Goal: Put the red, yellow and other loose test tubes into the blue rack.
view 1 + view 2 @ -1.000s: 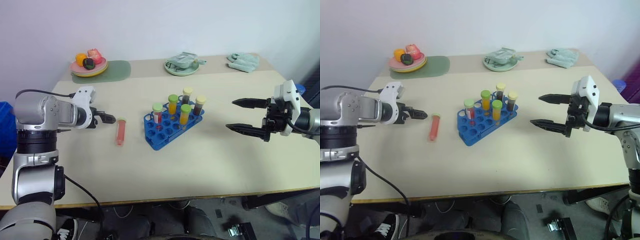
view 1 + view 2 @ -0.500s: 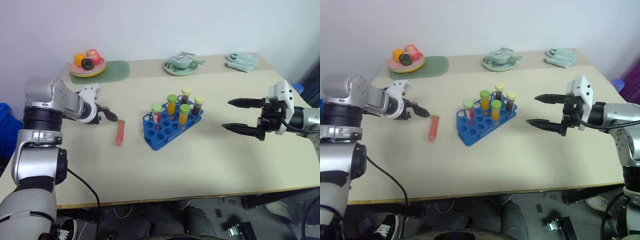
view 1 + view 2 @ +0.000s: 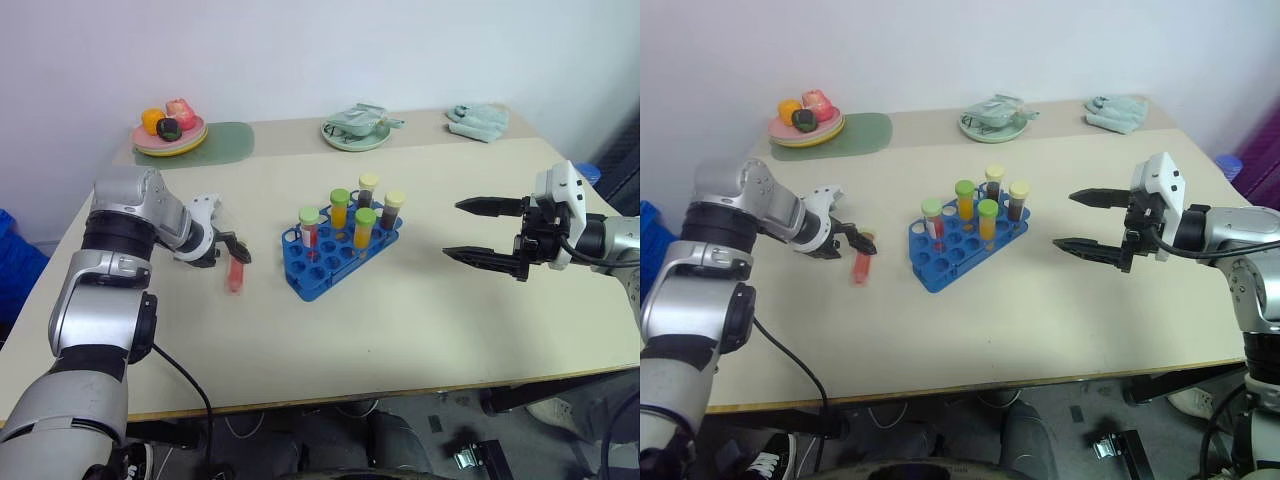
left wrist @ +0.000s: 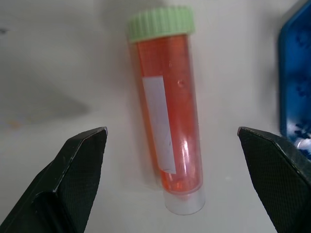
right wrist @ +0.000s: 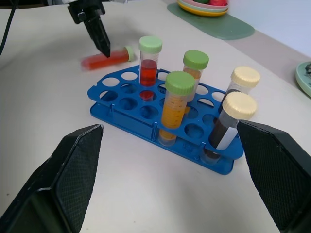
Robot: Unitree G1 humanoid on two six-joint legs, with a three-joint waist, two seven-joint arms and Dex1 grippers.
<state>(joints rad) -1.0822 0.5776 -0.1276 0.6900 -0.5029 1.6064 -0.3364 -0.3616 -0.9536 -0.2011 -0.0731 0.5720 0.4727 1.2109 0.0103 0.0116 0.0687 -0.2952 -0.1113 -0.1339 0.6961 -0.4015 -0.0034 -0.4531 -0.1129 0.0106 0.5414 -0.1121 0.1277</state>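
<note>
Lying on the beige counter (image 3: 420, 300), one loose test tube (image 4: 167, 107) with red liquid and a light green cap is just to the left of the blue rack (image 3: 335, 262), not touching it. It has a white label along its side. The left hand (image 3: 238, 254) hangs directly over this tube, pointing steeply down, with its two black fingers (image 4: 77, 162) spread wide on both sides of the tube. The fingers are open and grip nothing; I cannot tell if the tips touch the counter.

The blue rack stands near the middle of the counter and holds five upright tubes: a red tube (image 5: 149, 65) with a green cap, two orange-yellow tubes (image 5: 178, 104) with green caps, and two dark brown tubes (image 5: 232, 119) with pale yellow caps. Many round holes of the rack are free.

The right hand (image 3: 480, 230) is held above the counter, well apart from the rack on its right side, pointing toward the rack. It is also wide open and empty.

At the far edge of the counter there is a plate with toy fruit (image 3: 170, 128) on a green mat (image 3: 225, 140), a pale green plate (image 3: 355, 130) and a light green cloth (image 3: 478, 122).
</note>
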